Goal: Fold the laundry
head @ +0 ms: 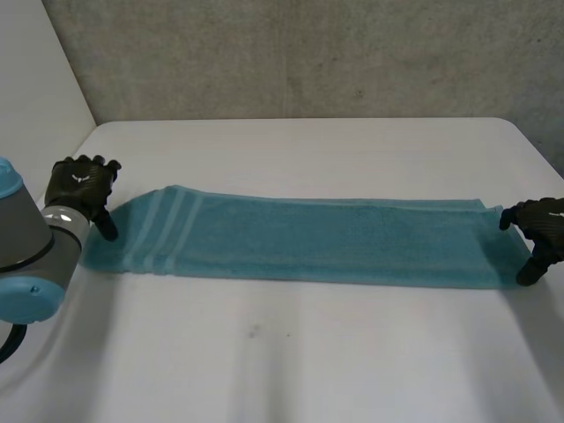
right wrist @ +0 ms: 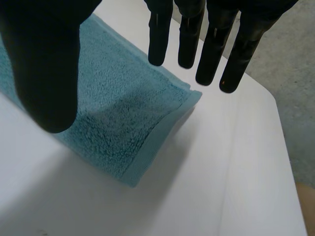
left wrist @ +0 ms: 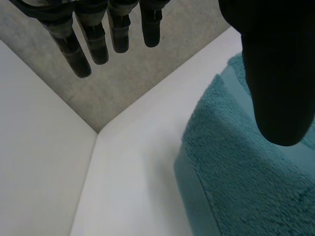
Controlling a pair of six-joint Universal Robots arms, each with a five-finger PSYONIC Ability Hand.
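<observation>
Two hands, one at each end of the towel [head: 308,240].
Head view: it lies flat on the table [head: 308,361], long way side to side, left hand [head: 81,183] at its left end, right hand [head: 539,225] at its right end. Left wrist view: fingers [left wrist: 98,44] straight, thumb over the towel, holding nothing. Right wrist view: fingers [right wrist: 160,39] straight over the end corner, thumb over the towel, holding nothing.

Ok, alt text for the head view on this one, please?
A teal towel lies as a long strip across the white table. The robot's left hand is at its striped end and the right hand at the opposite end, both open.
</observation>
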